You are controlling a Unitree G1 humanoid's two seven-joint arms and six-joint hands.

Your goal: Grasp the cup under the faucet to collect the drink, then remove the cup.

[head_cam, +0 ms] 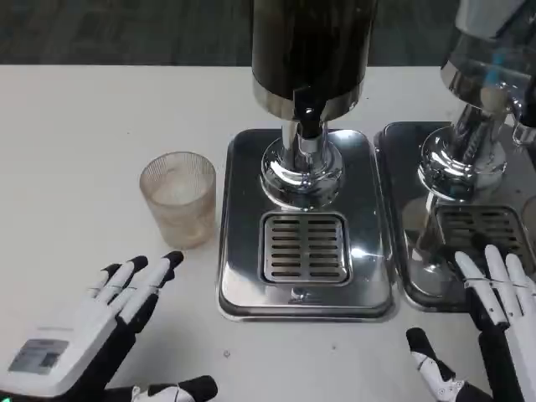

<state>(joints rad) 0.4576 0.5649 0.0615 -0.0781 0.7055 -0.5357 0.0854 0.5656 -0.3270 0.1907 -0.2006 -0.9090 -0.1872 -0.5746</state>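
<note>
A clear ribbed cup (177, 198) stands upright on the white table, left of the steel drip tray (243, 251). The dark drink dispenser (310, 50) rises over the tray, its black faucet (307, 117) above the slotted grate (304, 248). The cup is beside the tray, not under the faucet. My left hand (100, 327) lies low at the bottom left, fingers spread and pointing toward the cup, a short gap below it, holding nothing. My right hand (486, 327) is at the bottom right, fingers spread over the front of the second tray, holding nothing.
A second dispenser (490, 67) with its own steel tray (402, 209) stands at the right edge, close to my right hand. Bare white table (84, 126) stretches to the left and behind the cup.
</note>
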